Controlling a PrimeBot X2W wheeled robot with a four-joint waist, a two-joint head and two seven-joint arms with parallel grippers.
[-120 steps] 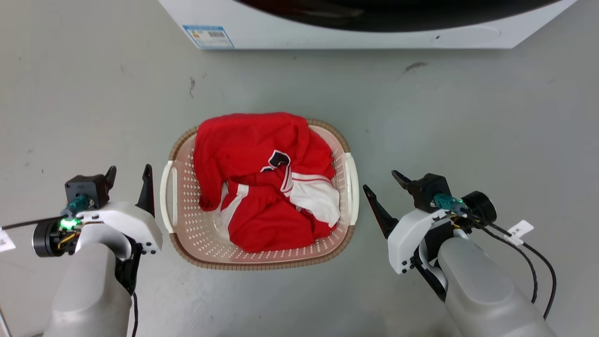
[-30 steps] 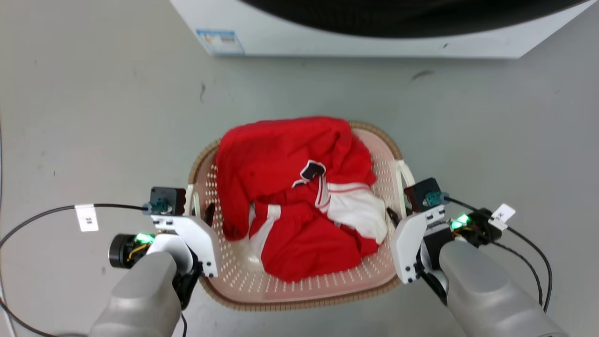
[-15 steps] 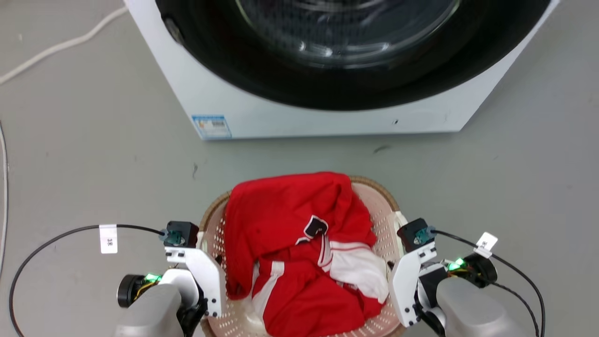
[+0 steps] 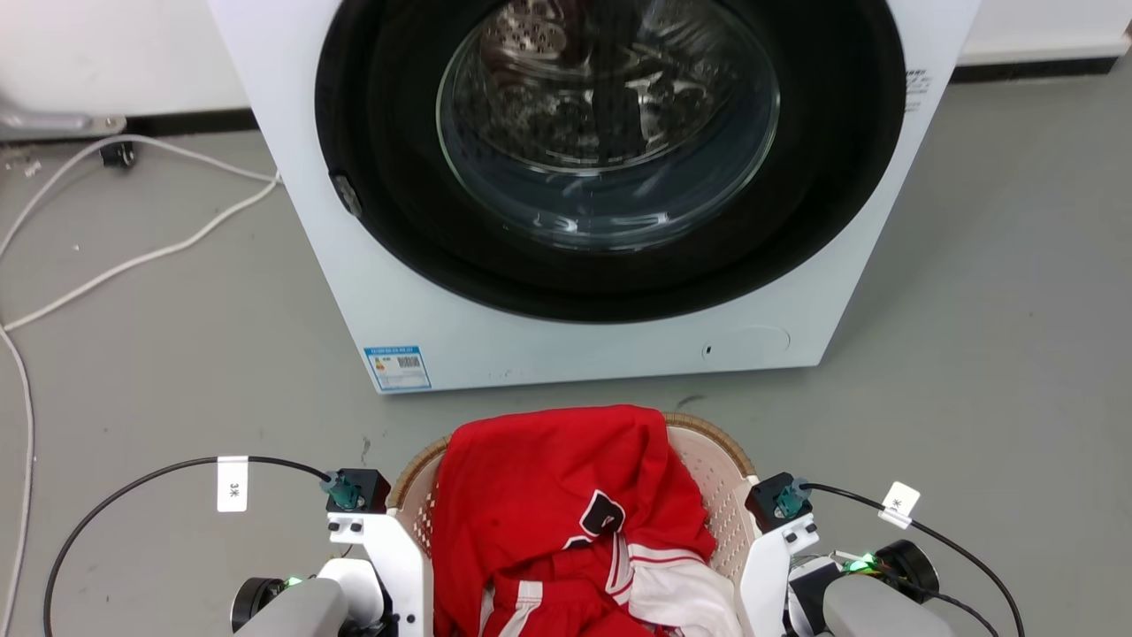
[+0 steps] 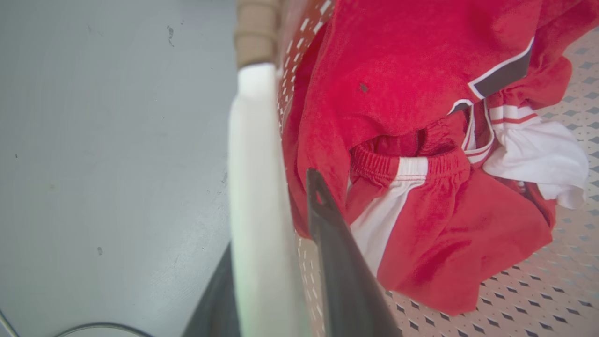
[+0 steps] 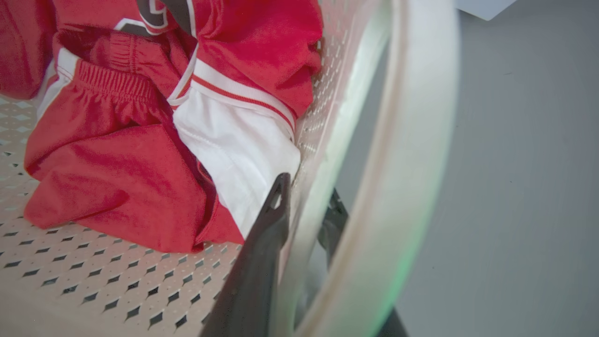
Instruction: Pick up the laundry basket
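The laundry basket (image 4: 721, 495) between left gripper (image 5: 273, 210) and right gripper (image 6: 306, 189), each tight around a white handle (image 5: 255, 154).

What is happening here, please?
The robot holds a basket of red and white clothes in front of a washer. The left gripper clamps the left handle, the right gripper the right handle, one finger inside, one outside. Whether the basket is off the floor I cannot tell.

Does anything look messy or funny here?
A little. The red shirt flops over the far rim of the laundry basket instead of lying inside, and white cords trail loose across the floor left of the washer. Nothing looks broken or spilled.
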